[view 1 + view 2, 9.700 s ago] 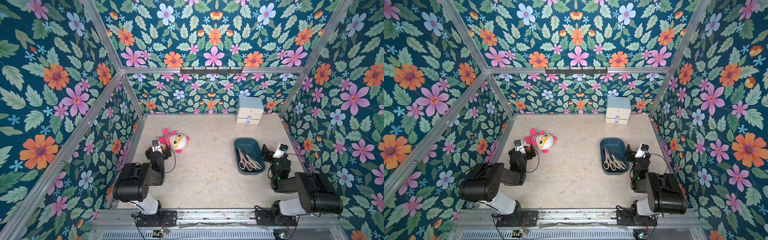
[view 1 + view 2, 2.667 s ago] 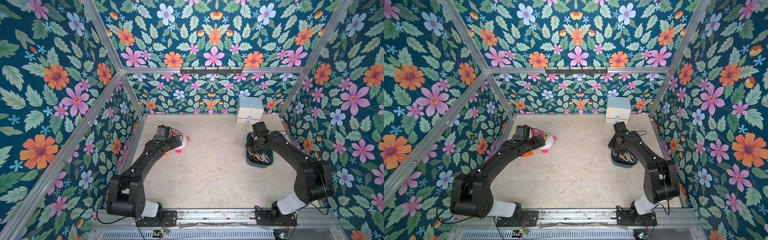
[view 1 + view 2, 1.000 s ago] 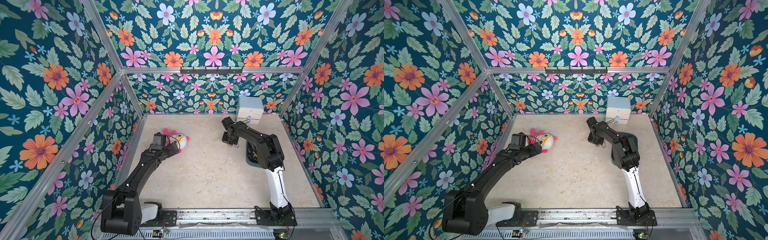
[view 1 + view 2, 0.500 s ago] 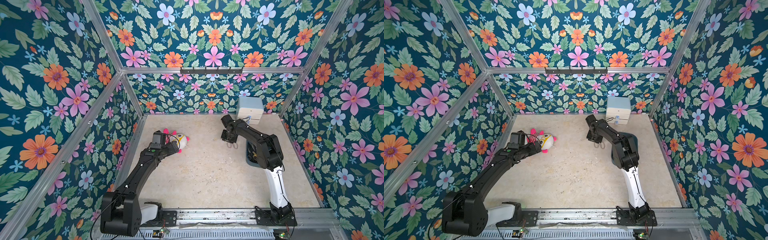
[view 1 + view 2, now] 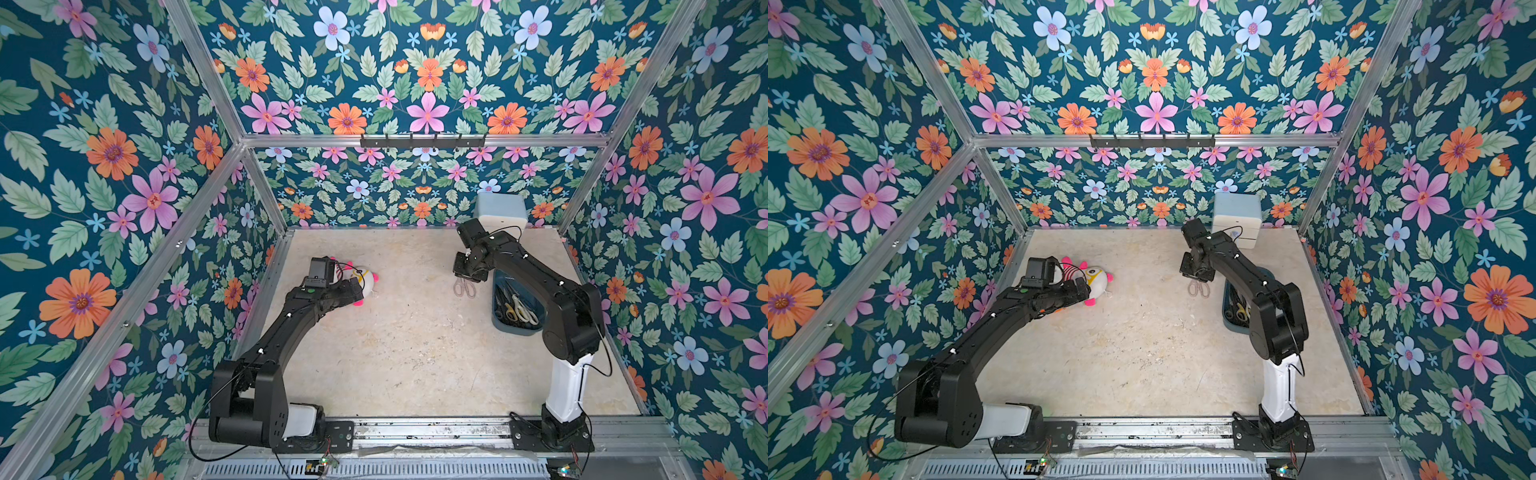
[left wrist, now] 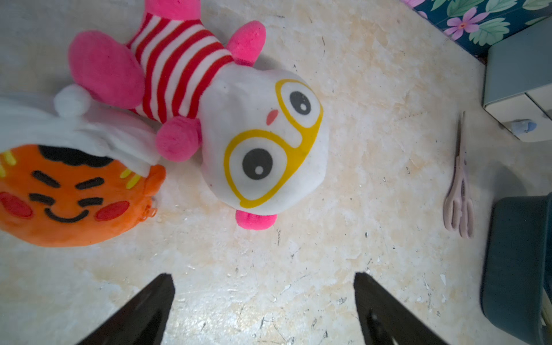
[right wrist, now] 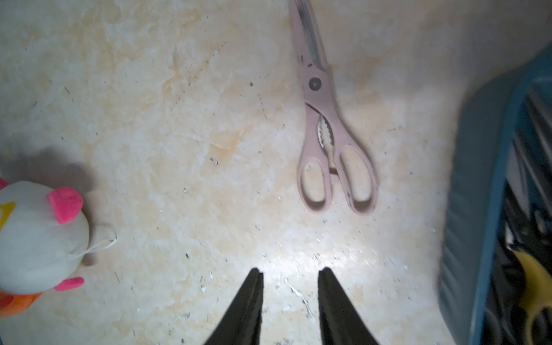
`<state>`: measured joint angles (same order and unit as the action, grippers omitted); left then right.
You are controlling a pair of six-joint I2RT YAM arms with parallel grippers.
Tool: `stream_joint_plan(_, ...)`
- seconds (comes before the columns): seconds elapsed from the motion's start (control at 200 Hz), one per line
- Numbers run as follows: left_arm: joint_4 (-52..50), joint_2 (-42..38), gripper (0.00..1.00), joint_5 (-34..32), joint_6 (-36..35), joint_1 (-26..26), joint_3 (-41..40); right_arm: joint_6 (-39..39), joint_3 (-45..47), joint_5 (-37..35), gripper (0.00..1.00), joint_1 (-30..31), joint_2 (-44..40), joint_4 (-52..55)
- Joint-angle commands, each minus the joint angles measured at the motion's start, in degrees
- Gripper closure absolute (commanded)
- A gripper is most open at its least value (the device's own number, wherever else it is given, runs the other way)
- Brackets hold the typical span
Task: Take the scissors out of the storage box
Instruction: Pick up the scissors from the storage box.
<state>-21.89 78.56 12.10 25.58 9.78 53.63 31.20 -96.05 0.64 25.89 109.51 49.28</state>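
Hovering your right gripper (image 7: 291,270), jaws parted and empty, near the pale-pink scissors (image 7: 315,83) lying on the table (image 5: 395,353) beside the storage box (image 7: 478,179), left gripper (image 6: 263,274) spread wide by the plush toy (image 6: 263,143), you risk snagging the piled scissors (image 5: 517,309) and dragging the box when reaching in.

There are 2 robot arms: left arm (image 5: 286,324), right arm (image 5: 536,272). 2 soft toys: white toy (image 6: 263,143), orange toy (image 6: 68,194). 1 pink scissors (image 7: 331,125). 1 blue box (image 7: 478,179) with more scissors, too jumbled to count. 1 little drawer chest (image 5: 500,208).
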Motion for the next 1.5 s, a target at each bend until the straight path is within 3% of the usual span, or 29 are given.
stream_joint_plan(0.0,1.67,0.75,0.02,3.25,0.15,0.54,0.81,-1.66,6.0,3.68,0.64,-2.31,-5.13,1.14)
stream_joint_plan(0.235,2.29,3.42,0.02,3.99,0.93,3.33,2.43,-2.61,22.31,4.84,0.64,-12.06,-19.68,-1.02)
stream_joint_plan(0.455,2.76,5.44,0.02,3.68,2.3,5.19,3.74,-4.94,30.48,4.27,0.65,-18.14,-24.64,-2.59)
stream_joint_plan(0.76,3.12,6.6,0.02,4.01,3.98,5.47,4.25,-7.98,33.22,3.83,0.67,-21.29,-22.23,-8.38)
stream_joint_plan(1.325,4.04,3.42,0.02,1.76,5.88,5.47,0.23,-14.85,36.66,0.35,0.68,-21.41,-17.42,-11.11)
stream_joint_plan(1.495,3.93,3.61,0.02,1.36,6.03,5.46,1.07,-15.47,36.64,2.42,0.77,-21.4,-16.7,-11.91)
